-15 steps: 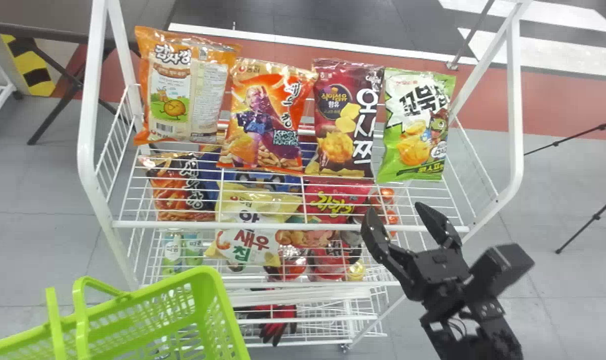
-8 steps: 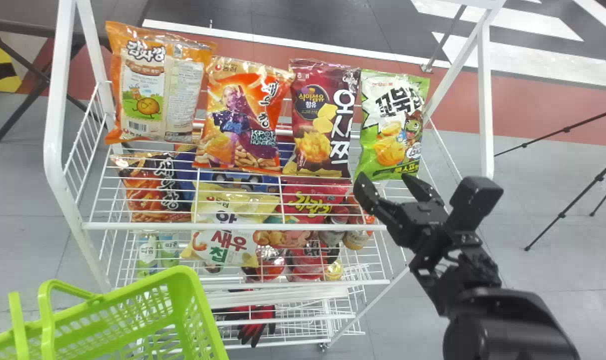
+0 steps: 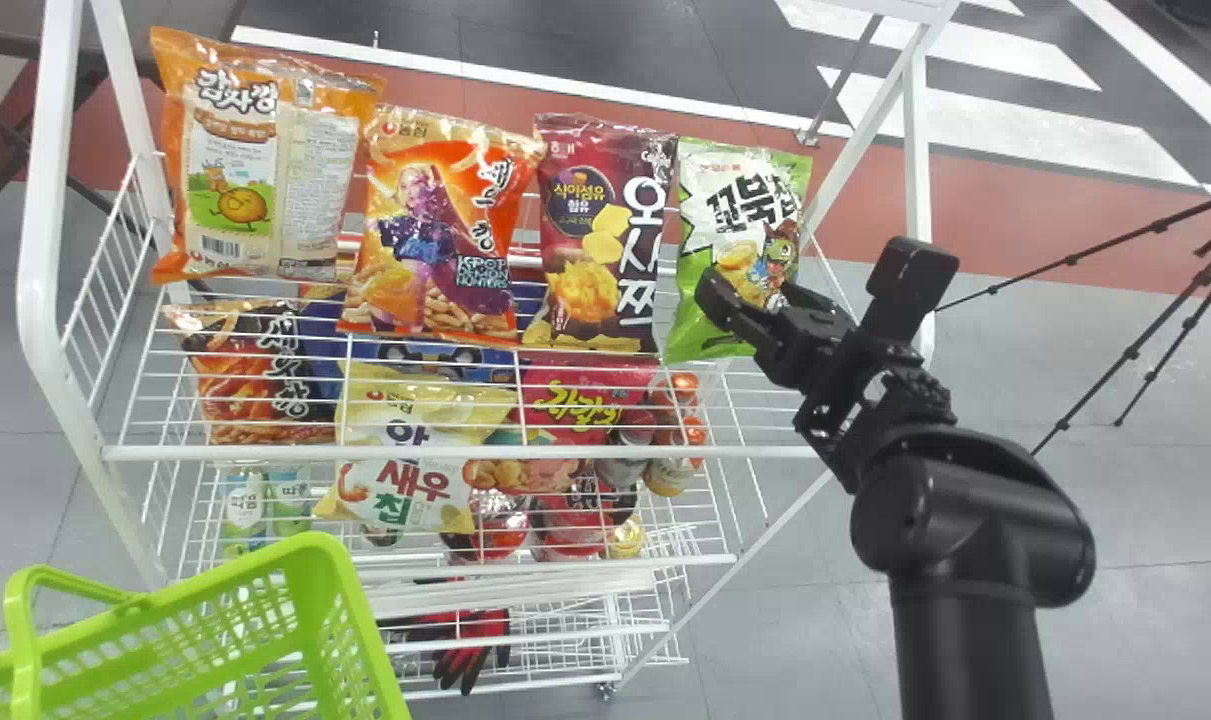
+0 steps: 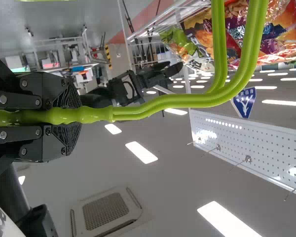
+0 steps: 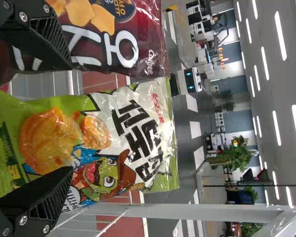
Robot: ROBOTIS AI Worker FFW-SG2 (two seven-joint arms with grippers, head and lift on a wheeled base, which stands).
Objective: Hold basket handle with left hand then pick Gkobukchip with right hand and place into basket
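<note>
The green and white Gkobukchip bag [image 3: 740, 215] stands at the right end of the shelf's top row in the head view. My right gripper [image 3: 750, 298] is over its lower part, fingers spread. In the right wrist view the right gripper [image 5: 69, 116] stands open, with the Gkobukchip [image 5: 54, 133] between and beyond its fingers, one finger overlapping the maroon bag beside it. My left gripper [image 4: 71, 116] is shut on the green basket handle [image 4: 177, 101] in the left wrist view. The basket [image 3: 315, 600] hangs at the lower left of the head view.
Left of the Gkobukchip stand a maroon bag [image 3: 605, 240], an orange-red bag [image 3: 445, 230] and an orange-edged bag [image 3: 255, 160]. White shelf posts [image 3: 915, 180] rise at both ends. More snacks and bottles lie on lower shelves. A thin black tripod [image 3: 1130, 350] stands right.
My right gripper has moved forward and up to the Gkobukchip from in front of the shelf. The head view has turned right, so shelf and basket appear farther left.
</note>
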